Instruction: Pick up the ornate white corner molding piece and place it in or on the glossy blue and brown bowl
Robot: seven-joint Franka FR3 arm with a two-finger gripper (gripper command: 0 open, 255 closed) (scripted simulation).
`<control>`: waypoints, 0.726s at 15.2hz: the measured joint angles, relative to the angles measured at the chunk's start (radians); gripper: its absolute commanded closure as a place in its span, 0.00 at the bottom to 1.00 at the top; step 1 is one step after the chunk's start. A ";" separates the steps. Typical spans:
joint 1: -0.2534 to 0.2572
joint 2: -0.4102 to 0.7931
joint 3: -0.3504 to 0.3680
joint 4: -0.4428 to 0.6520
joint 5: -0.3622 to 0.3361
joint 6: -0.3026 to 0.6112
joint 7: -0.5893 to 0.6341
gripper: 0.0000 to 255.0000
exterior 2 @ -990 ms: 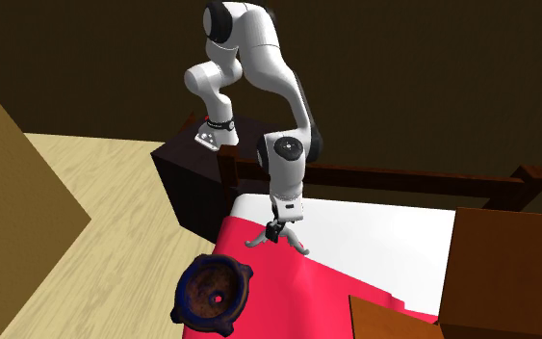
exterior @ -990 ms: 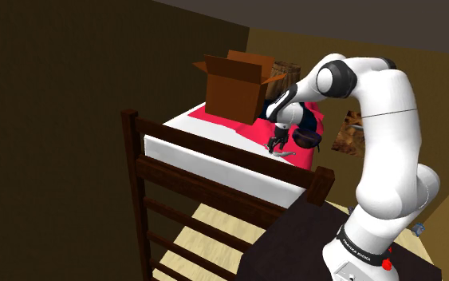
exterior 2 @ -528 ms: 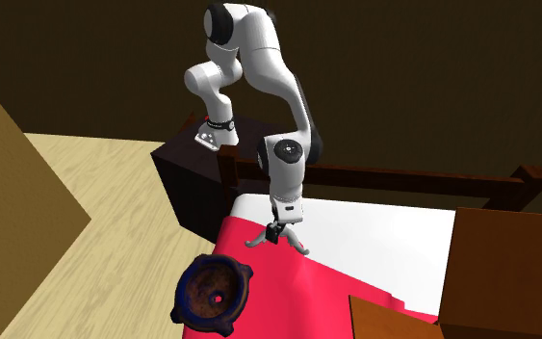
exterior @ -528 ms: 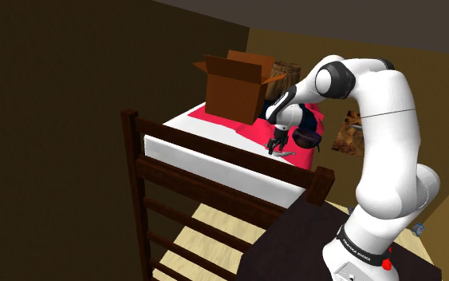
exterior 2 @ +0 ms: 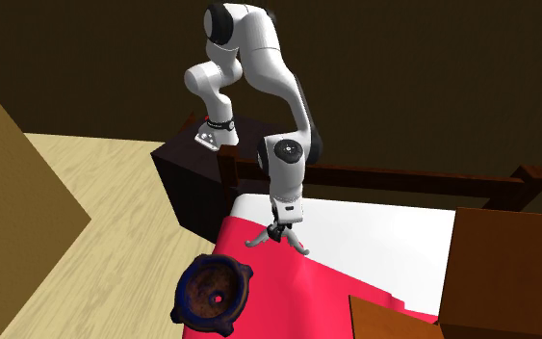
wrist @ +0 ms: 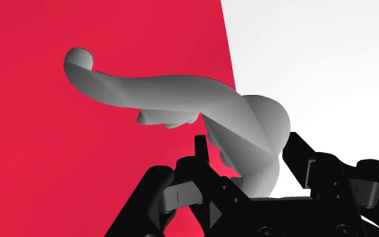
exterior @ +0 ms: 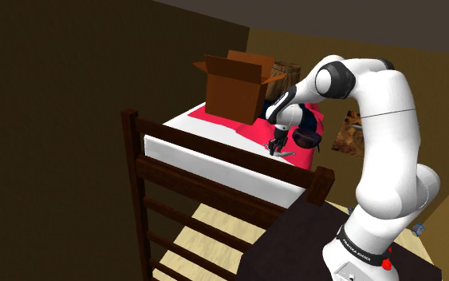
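The pale grey curved corner molding piece (wrist: 174, 91) lies on the bed where the red cover meets the white sheet. In the second exterior view the molding (exterior 2: 300, 245) sticks out to both sides below the hand. My gripper (wrist: 247, 149) points straight down over it, and its black fingers (wrist: 199, 147) clasp the thick bend of the piece. The gripper (exterior 2: 279, 232) is low on the bed, also visible from the shoulder camera (exterior: 275, 146). The dark blue and brown bowl (exterior 2: 213, 292) sits at the red cover's edge, toward the second exterior view's lower left of the gripper.
A brown cardboard box (exterior: 234, 84) stands open at the bed's far end; it (exterior 2: 509, 260) fills the second exterior view's right. A dark wooden bed frame (exterior: 147, 168) with rails borders the mattress. The dark stand (exterior 2: 196, 164) is beside the bed.
The fingers have come together from wide apart onto the molding's bend. The arm and the molding have stayed where they were.
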 measured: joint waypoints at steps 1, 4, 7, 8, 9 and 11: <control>0.000 0.000 0.000 0.000 0.000 0.000 0.000 1.00; 0.002 -0.006 -0.002 -0.002 -0.002 -0.004 0.002 1.00; 0.007 -0.030 -0.011 -0.003 -0.013 -0.026 0.008 1.00; 0.011 -0.041 -0.015 -0.003 -0.018 -0.037 0.012 1.00; 0.011 -0.049 -0.018 -0.001 -0.022 -0.047 0.013 1.00; 0.017 -0.069 -0.024 -0.002 -0.031 -0.065 0.019 1.00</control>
